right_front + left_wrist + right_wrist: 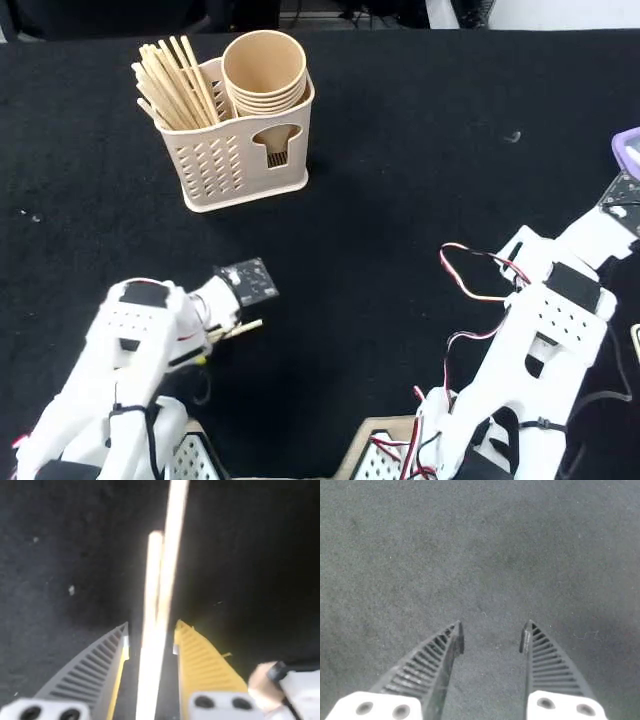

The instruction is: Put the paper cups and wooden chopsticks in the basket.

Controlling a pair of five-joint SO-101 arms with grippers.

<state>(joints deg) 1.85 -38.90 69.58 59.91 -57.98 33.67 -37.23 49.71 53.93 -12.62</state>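
Within the basket (235, 165), cups (264, 65) and chopsticks (172, 85) are stowed; a loose pair (159, 595) lies between the left end effector's open jaws, the right end effector (491, 632) held open, empty.

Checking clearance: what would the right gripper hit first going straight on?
Probably only the black table cover; the right gripper, jaws open, points at bare cloth with nothing between.

cups (264, 68), chopsticks (175, 82) in basket (235, 165) | stick pair (162, 580) btw left pincer (151, 624) jaws
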